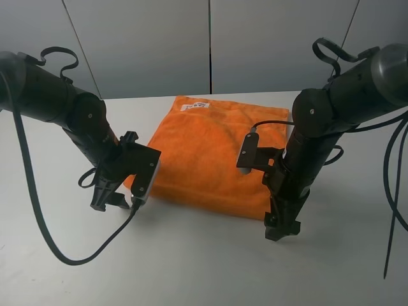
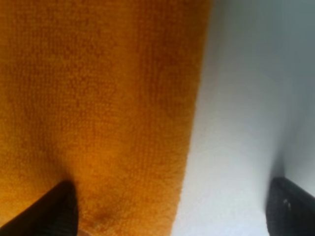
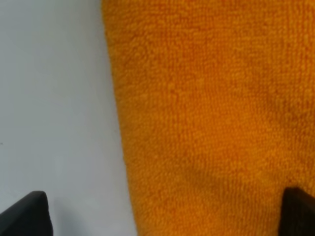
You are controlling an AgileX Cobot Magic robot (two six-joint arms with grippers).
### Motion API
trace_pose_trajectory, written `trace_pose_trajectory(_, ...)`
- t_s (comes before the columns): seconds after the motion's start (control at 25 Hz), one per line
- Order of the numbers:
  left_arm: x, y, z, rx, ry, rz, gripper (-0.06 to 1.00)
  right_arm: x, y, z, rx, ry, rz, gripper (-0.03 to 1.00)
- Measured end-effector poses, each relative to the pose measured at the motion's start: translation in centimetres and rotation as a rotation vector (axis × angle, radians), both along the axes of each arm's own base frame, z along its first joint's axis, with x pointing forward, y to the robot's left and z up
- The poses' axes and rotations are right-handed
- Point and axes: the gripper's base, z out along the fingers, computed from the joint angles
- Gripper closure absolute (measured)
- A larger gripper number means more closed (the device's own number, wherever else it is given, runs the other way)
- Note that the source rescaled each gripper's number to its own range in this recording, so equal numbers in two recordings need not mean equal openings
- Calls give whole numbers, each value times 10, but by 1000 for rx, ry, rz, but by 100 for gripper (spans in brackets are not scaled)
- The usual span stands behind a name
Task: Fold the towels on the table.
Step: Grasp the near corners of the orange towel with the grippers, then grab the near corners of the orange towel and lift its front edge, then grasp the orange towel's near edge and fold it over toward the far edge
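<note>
Orange towel [image 1: 210,150]: lies flat on the white tabletop [image 1: 191,274], between the two end effectors, with its near corners just beside them.
Left end effector [image 1: 109,203]: low at the towel's near left corner, pointing down at the tabletop; fingers spread wide, nothing held.
Towel from the left end effector: in the left wrist view one finger [image 2: 56,211] is over the cloth close to its side edge and the other finger [image 2: 293,209] is over bare tabletop, so the edge runs between them.
Contact, left: the pile looks a little darker and dented beside the finger over the cloth; whether it presses on it I cannot tell.
Right end effector [image 1: 282,229]: low at the towel's near right corner, also pointing down; fingers wide apart, nothing held.
Towel from the right end effector: in the right wrist view one finger [image 3: 300,211] is over the cloth and the other finger [image 3: 24,216] is over bare tabletop, with the side edge between them.
Label [image 1: 196,106]: small, white, at the towel's far edge, well apart from both end effectors.
Surface: soft fuzzy pile, even bright orange, with faint darker shading in places.
Shape: roughly square, fairly straight sides; the near edge looks rounded and thick.
</note>
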Motion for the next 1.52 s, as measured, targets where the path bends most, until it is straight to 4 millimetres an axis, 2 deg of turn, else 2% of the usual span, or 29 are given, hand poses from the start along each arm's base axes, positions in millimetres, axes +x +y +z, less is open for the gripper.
trace_pose_trajectory(0.36, -4, 3, -1, -3, -24, -13, -5, 0, 0, 0, 1, -1, -4, -3)
trace_pose_trajectory(0.44, -4, 3, -1, -2, -22, -12, -2, 0, 0, 0, 2, -3, -4, -1)
trace_pose_trajectory(0.48, -5, 3, -1, 1, -16, -12, 4, 1, 0, 0, 3, -5, -4, 4)
trace_pose_trajectory(0.56, -6, 4, -2, 6, -7, -12, 22, 2, 1, -1, 6, -17, -1, 23)
trace_pose_trajectory(0.72, -6, 4, -3, 8, -8, -15, 81, 0, 1, -2, 5, 1, -7, 80)
trace_pose_trajectory(0.76, -6, 4, -4, 8, -10, -17, 89, 0, 1, -3, 5, 10, -11, 92)
trace_pose_trajectory(0.8, -6, 4, -4, 8, -10, -17, 92, -1, 1, -3, 4, 14, -12, 97)
trace_pose_trajectory(1.2, -6, 4, -4, 0, -6, 27, 94, -2, 0, -3, 1, 23, -7, 97)
trace_pose_trajectory(1.36, -6, 4, -4, -7, -1, 70, 94, -3, 0, 4, 6, 23, -4, 97)
trace_pose_trajectory(1.52, -6, 4, -2, -14, 40, 206, 94, -6, -1, 17, 12, 30, 2, 97)
